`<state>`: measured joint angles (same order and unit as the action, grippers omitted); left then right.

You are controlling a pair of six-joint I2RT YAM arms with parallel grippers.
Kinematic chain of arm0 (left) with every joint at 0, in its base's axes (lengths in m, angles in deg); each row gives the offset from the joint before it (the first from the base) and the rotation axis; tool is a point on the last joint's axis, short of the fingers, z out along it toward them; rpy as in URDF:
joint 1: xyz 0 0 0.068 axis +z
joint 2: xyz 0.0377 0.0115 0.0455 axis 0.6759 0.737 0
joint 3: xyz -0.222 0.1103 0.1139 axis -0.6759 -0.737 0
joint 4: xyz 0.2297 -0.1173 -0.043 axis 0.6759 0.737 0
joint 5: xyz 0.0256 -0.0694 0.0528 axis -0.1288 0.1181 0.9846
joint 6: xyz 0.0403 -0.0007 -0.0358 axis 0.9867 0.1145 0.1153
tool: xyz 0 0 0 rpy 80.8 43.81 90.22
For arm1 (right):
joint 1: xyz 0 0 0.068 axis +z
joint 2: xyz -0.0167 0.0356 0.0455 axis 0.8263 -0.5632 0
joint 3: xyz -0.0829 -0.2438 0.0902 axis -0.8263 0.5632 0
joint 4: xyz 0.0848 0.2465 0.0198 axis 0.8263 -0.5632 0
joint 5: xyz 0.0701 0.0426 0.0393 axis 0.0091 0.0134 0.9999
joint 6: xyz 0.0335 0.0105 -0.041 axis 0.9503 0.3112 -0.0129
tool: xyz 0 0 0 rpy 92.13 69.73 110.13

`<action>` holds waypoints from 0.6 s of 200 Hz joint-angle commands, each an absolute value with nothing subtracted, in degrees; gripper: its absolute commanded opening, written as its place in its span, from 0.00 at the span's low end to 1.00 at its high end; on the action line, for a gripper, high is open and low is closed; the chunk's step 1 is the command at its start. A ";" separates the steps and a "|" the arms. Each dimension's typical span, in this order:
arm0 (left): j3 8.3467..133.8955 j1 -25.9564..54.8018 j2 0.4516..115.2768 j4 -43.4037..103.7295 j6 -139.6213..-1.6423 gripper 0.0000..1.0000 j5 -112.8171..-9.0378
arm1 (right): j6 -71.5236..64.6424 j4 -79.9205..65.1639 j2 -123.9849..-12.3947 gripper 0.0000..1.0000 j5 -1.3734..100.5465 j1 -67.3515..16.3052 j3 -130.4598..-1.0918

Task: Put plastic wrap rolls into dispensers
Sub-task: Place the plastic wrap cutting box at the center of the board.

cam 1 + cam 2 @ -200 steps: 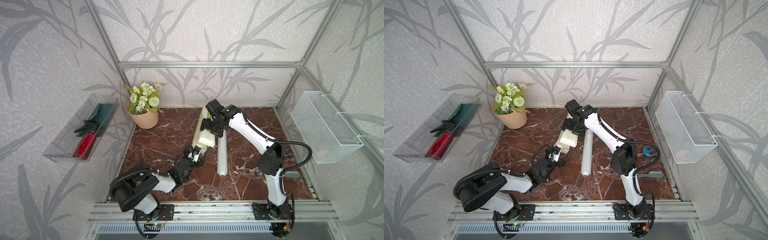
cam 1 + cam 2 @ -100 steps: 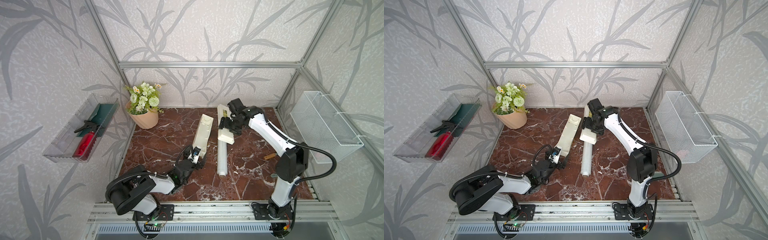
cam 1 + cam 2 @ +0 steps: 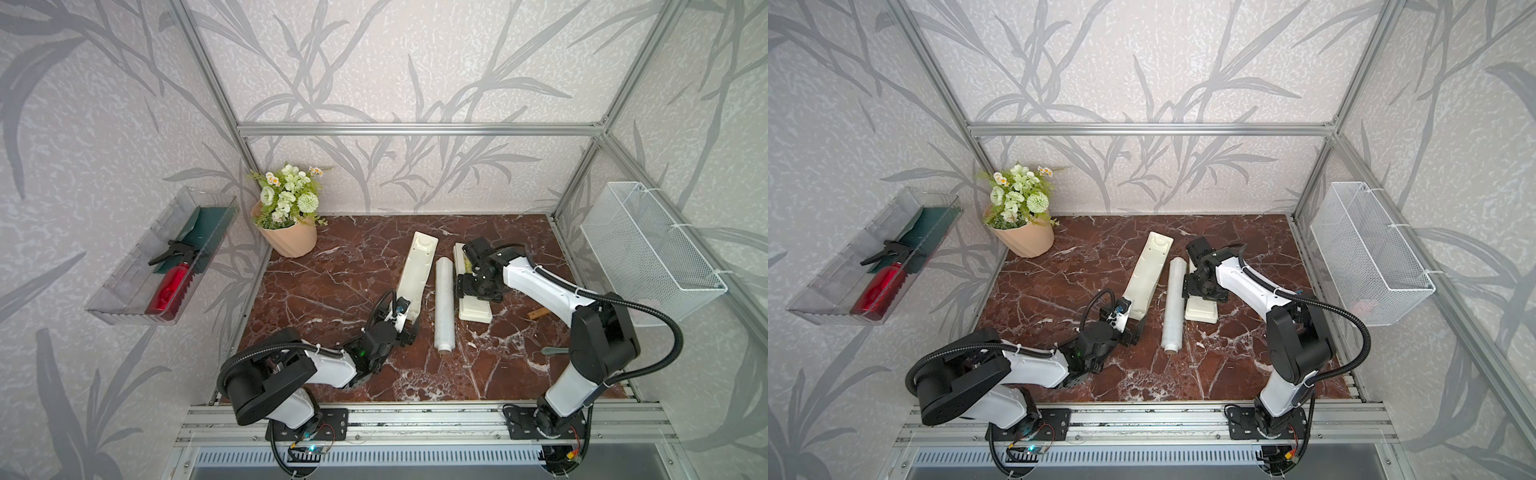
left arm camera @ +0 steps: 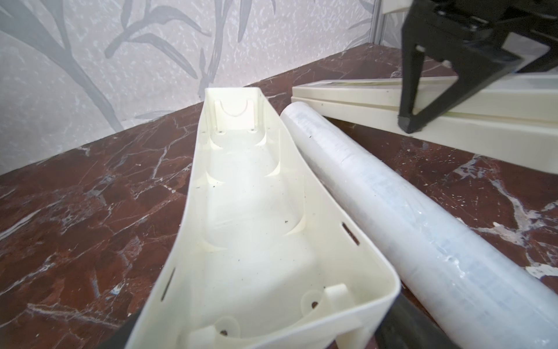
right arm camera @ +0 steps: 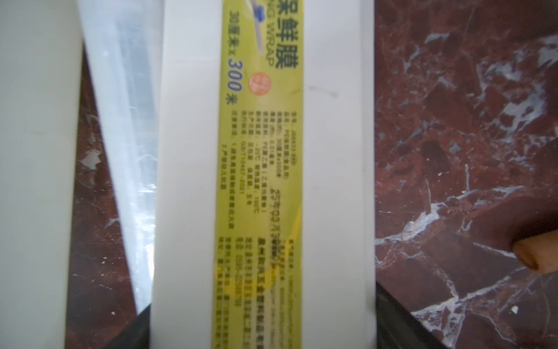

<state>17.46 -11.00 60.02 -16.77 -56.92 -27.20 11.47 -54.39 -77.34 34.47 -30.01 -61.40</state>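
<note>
The left gripper is straddling the near end of the open box, though whether it is squeezing or slack cannot be told. Just beside the box, the plastic wrap roll is lying on the marble table, outside it. Next, the right gripper is clamping the labelled lid across its width.

Probably a lab test cell: aluminium frame, wallpapered panels.
</note>
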 commanded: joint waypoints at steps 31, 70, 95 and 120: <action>21.21 -11.36 56.50 0.41 -65.84 0.99 -26.27 | 8.96 -52.96 -79.52 0.74 29.81 -30.50 -58.79; 23.81 -10.90 49.90 11.83 -68.44 0.99 -28.29 | 7.97 -53.51 -81.32 0.95 28.67 -30.50 -58.40; 27.95 -6.91 46.61 20.51 -69.58 0.99 -34.60 | 8.08 -53.71 -81.61 0.99 28.53 -30.53 -58.25; 31.32 -2.58 44.02 26.05 -69.40 0.99 -38.80 | 7.48 -52.56 -79.93 0.99 29.33 -30.59 -57.64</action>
<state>28.12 -6.08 46.68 17.15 -67.48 -33.78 8.43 -52.45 -81.23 29.53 -30.40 -58.39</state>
